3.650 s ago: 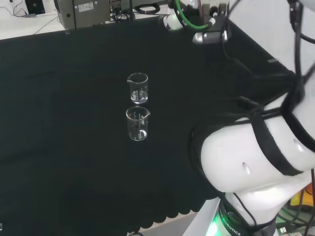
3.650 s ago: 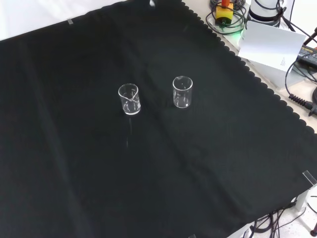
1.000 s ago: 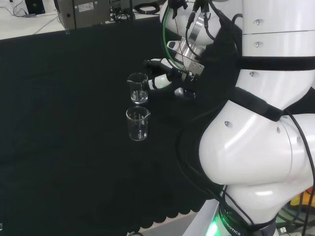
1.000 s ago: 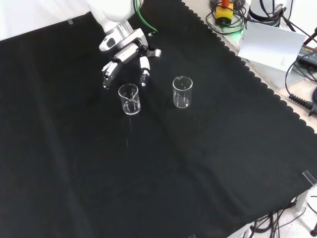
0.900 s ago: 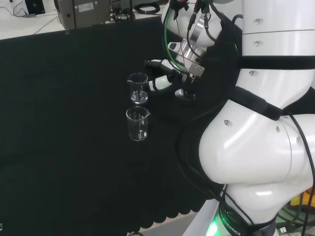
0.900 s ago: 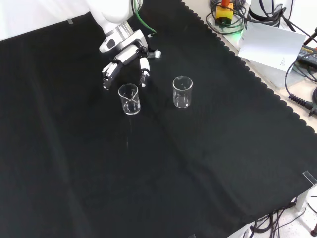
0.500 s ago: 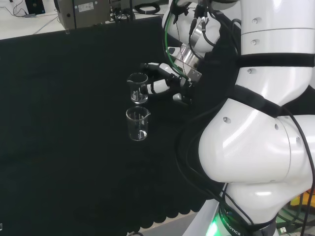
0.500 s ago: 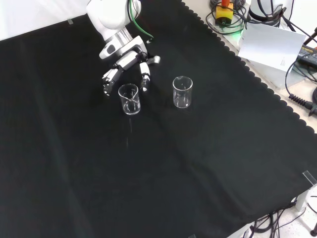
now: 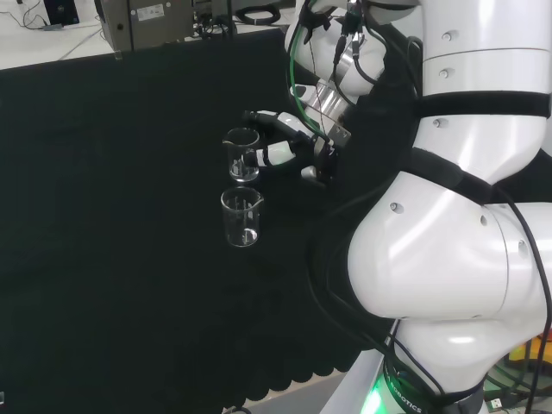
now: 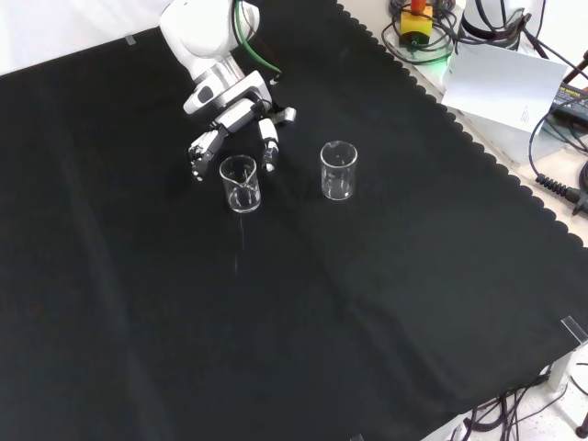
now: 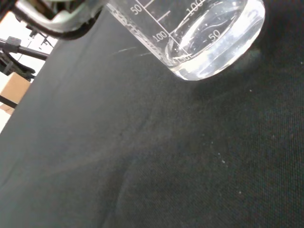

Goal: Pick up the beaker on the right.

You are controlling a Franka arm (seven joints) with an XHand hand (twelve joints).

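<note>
In the head view, our hand (image 9: pixel 289 148) has come in from the right over the last moments and now sits just beside the farther beaker (image 9: pixel 241 153), its fingers spread and relaxed on either side of the glass, grasping nothing yet. A moment ago the fingertips already bracketed the rim, much as they do now. The nearer beaker (image 9: pixel 241 217) stands untouched in front. We judge the approach is nearly finished and closing the fingers comes next.

In the front view, the same hand (image 10: pixel 234 119) reaches down from the top, fingers (image 10: pixel 269 147) straddling the left beaker (image 10: pixel 240 184). The right beaker (image 10: pixel 338 171) stands well apart from it. That matters: the task names the beaker on the right, and in this view we are lining up on the left one, though in the head view the two simply stand one behind the other. The black cloth (image 10: pixel 367 322) is bare all round and its scalloped edge lies far off, so there is plenty of room to lift.

In the wrist view, the beaker's base (image 11: pixel 209 42) looms close, resting flat on the cloth.
</note>
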